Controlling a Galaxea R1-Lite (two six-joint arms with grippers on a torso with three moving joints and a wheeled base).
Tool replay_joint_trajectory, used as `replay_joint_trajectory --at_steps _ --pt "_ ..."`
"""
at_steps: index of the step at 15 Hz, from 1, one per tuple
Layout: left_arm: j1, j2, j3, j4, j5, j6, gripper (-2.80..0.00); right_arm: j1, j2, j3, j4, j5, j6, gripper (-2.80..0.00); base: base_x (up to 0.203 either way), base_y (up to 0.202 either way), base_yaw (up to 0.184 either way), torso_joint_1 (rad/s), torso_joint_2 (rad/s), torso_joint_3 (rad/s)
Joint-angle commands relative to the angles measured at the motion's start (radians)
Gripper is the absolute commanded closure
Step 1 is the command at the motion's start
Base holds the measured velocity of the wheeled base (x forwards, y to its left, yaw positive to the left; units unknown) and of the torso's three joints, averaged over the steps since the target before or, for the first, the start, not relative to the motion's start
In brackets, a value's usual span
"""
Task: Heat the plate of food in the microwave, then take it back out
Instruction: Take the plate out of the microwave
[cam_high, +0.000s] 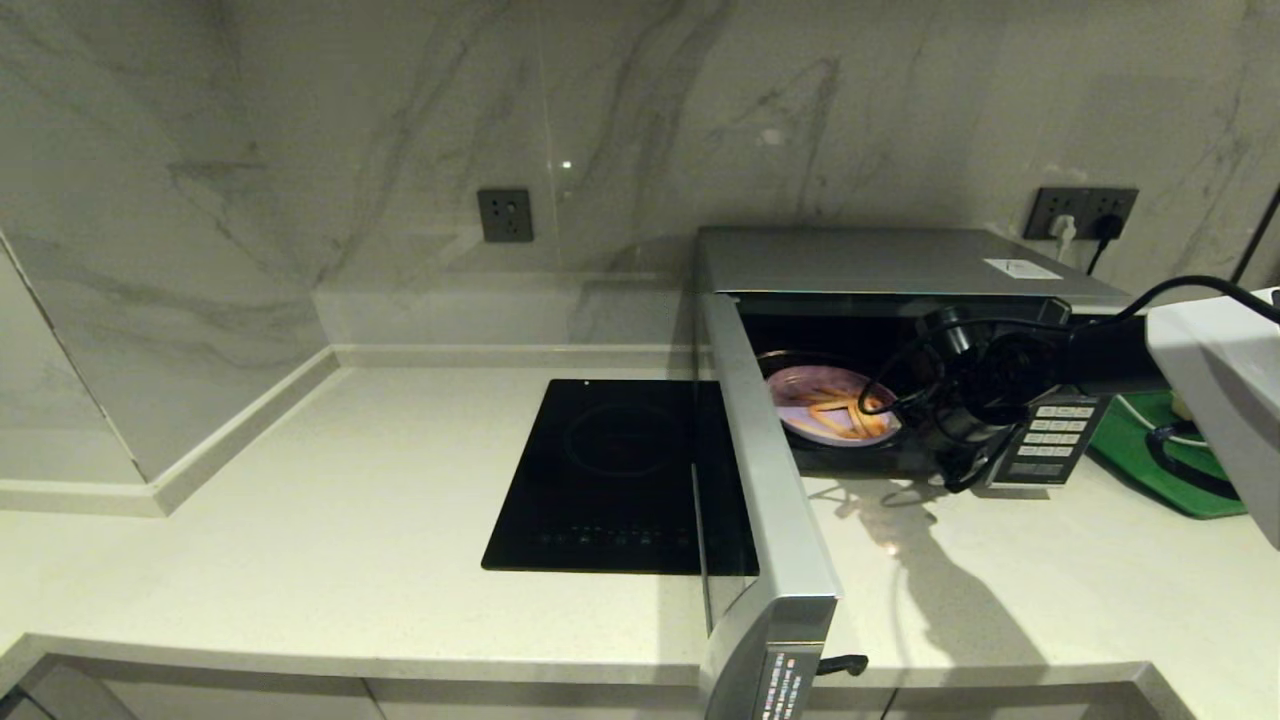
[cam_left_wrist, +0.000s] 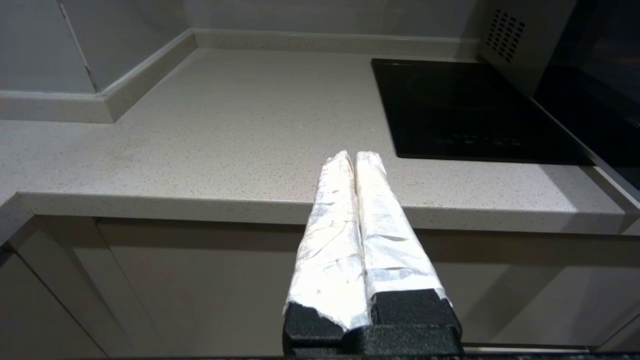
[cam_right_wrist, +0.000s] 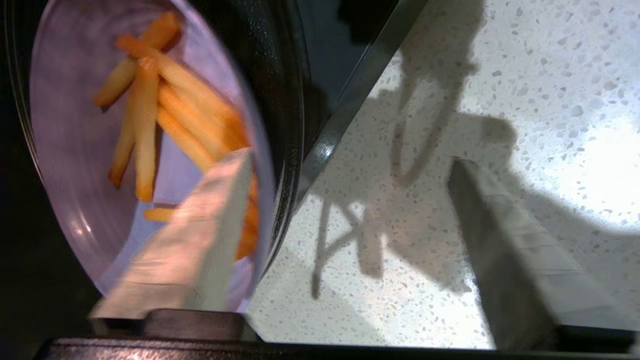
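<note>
Microwave (cam_high: 880, 262) sits on the table (cam_high: 350, 520) at the right, door (cam_high: 765, 500) swung fully open toward the front edge, standing out beside the black cooktop (cam_high: 600, 470). The plate of food (cam_high: 815, 410) is inside the cavity, lilac plate with orange-yellow fries on it, resting on the dark turntable near the front left of the opening.

Right hand (cam_right_wrist: 350, 165) is at the mouth of the microwave, arm coming in from the right with black cables looped around the wrist. Its fingers are spread wide: one finger (cam_right_wrist: 210, 225) lies over the near rim of the plate above the fries, the other is out over the speckled table in front of the oven. Nothing is clamped between them. Cannot tell if the inner finger touches the plate or just hovers above it.

Keypad panel (cam_high: 1050, 435) shows just behind the wrist. Green tray (cam_high: 1150, 460) lies on the table to the right of the microwave, partly hidden by the arm.

Left hand (cam_left_wrist: 355, 160) is parked low at the front edge of the table, left of the cooktop, its foil-wrapped fingers (cam_left_wrist: 330, 225) pressed together, holding nothing.
</note>
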Motion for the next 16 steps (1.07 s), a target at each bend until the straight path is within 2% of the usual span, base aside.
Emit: replay_joint_trajectory --at_steps 1,7,16 --pt "0.0 -0.001 0.0 0.0 0.0 -0.001 0.0 0.001 0.008 0.005 0.003 0.001 0.009 0.0 0.0 0.0 0.0 0.0 0.0 0.0" --pt "0.001 -0.001 0.0 0.0 0.0 -0.001 0.0 0.009 0.026 -0.067 0.003 0.004 -0.002 0.0 0.0 0.0 0.0 0.0 0.0 0.0" --pt "0.001 -0.001 0.0 0.0 0.0 -0.001 0.0 0.007 0.016 -0.071 0.011 0.002 -0.002 0.0 0.0 0.0 0.0 0.0 0.0 0.0"
